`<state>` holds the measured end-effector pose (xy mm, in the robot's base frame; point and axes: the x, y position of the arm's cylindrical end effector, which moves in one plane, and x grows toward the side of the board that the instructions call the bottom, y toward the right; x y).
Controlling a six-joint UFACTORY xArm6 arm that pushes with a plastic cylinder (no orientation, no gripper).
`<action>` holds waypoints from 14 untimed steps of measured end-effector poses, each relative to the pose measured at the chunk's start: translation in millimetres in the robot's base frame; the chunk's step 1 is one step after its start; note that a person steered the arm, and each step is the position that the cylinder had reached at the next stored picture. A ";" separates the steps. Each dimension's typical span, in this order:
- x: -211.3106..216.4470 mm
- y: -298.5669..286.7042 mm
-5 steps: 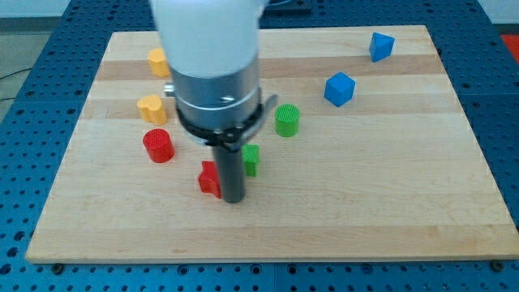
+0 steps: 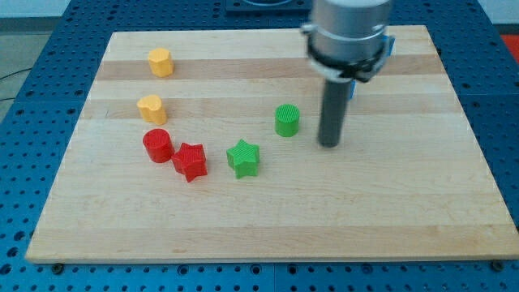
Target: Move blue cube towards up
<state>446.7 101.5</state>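
My tip (image 2: 328, 144) rests on the wooden board (image 2: 405, 203), to the right of the green cylinder (image 2: 286, 120). The blue cube is almost wholly hidden behind the rod; only a thin blue sliver (image 2: 352, 91) shows just right of the rod, above my tip. A second blue block shows only as a blue edge (image 2: 389, 45) at the arm's right side, near the view's top. I cannot tell whether the rod touches either blue block.
A green star (image 2: 243, 157), a red star (image 2: 190, 161) and a red cylinder (image 2: 157, 146) lie left of my tip. Two yellow blocks (image 2: 151, 108) (image 2: 160, 62) sit at the left. The arm's body covers the board's top right.
The arm has swung from the red and green stars at the lower middle to the upper right. Both stars are now uncovered, and the two blue blocks are now mostly hidden.
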 end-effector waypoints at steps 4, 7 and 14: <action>-154.0 77.7; -104.6 92.7; -92.9 14.6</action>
<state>353.8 116.2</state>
